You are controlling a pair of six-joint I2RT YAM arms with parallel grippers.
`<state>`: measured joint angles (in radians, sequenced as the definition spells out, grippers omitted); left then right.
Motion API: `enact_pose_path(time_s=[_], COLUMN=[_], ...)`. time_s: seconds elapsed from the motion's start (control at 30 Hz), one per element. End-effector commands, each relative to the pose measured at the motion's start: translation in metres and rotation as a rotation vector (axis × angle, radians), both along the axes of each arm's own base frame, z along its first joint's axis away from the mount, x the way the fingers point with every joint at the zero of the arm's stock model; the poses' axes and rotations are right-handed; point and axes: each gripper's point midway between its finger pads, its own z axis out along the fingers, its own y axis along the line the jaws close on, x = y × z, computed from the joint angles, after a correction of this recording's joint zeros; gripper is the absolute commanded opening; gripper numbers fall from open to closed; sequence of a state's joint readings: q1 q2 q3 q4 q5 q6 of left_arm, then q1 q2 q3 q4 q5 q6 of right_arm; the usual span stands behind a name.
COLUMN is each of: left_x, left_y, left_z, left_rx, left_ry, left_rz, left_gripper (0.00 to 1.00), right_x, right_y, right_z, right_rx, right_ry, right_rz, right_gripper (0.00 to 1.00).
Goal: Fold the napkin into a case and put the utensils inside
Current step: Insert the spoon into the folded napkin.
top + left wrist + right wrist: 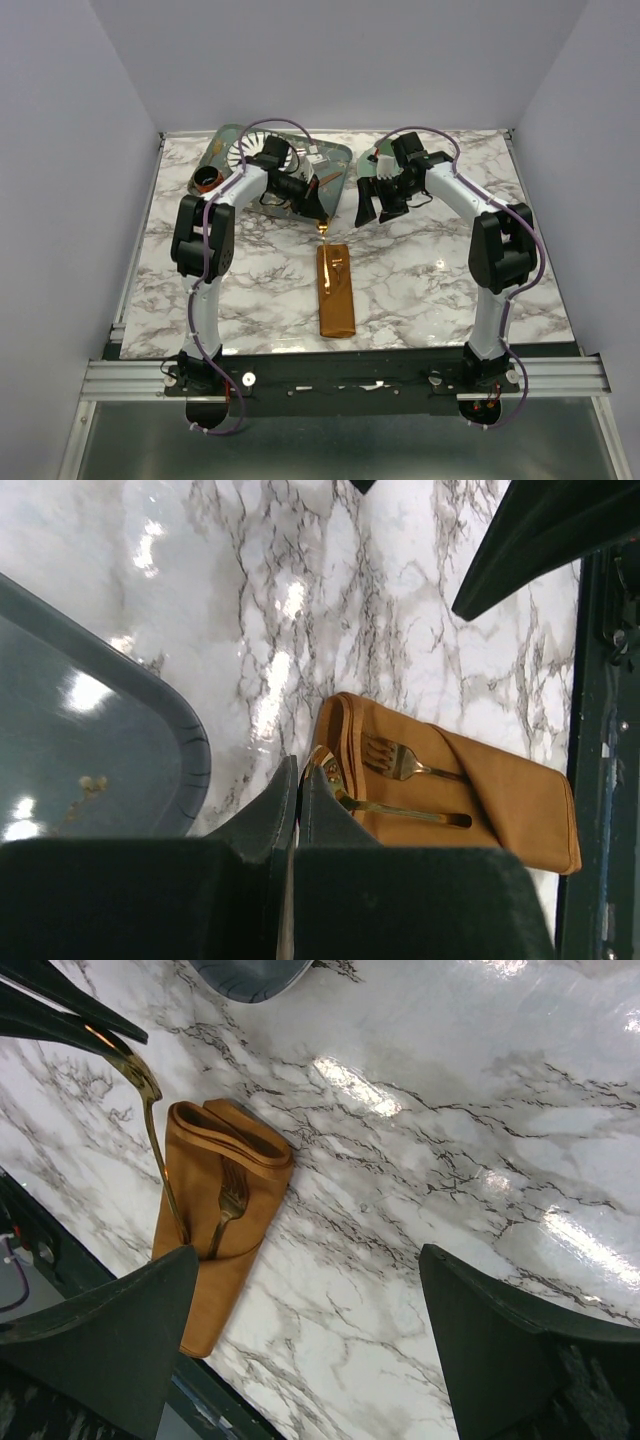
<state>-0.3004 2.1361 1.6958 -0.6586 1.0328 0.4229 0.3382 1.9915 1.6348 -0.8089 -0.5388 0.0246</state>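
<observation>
Looking at the top view, the case (336,295) lies lower centre on the tabletop (430,280), with its long axis running up the frame and the fork (398,760) tucked in. The left end effector (297,795) hovers at its upper mouth, clamped on the spoon (150,1110), whose handle points along the case. The right end effector (381,205), spread wide and empty, hangs farther up-right, so the left one's nearer.

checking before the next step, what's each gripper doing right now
left gripper: closed on a slim copper-gold metal utensil, its other end at the long rust-orange cloth case
right gripper: open, holding nothing
</observation>
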Motion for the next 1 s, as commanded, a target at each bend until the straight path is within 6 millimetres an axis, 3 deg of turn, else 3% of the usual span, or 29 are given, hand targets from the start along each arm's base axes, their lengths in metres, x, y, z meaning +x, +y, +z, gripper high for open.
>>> enact_pose_path(time_s=[0.0,0.97], left_x=[-0.026,-0.074], left_y=[-0.002,-0.011], left_z=[-0.005,-0.015], left_rx=[-0.028,-0.043], left_ry=[0.057,0.176], left_rz=[-0.042,-0.049], left_gripper=[0.00,0.00], right_x=[-0.005,-0.006], right_y=[-0.003,-0.002], right_z=[0.000,-0.005], right_rx=[0.009,0.010], right_ry=[0.018,0.037], right_rz=[0.010,0.010], right_gripper=[1.00,1.00])
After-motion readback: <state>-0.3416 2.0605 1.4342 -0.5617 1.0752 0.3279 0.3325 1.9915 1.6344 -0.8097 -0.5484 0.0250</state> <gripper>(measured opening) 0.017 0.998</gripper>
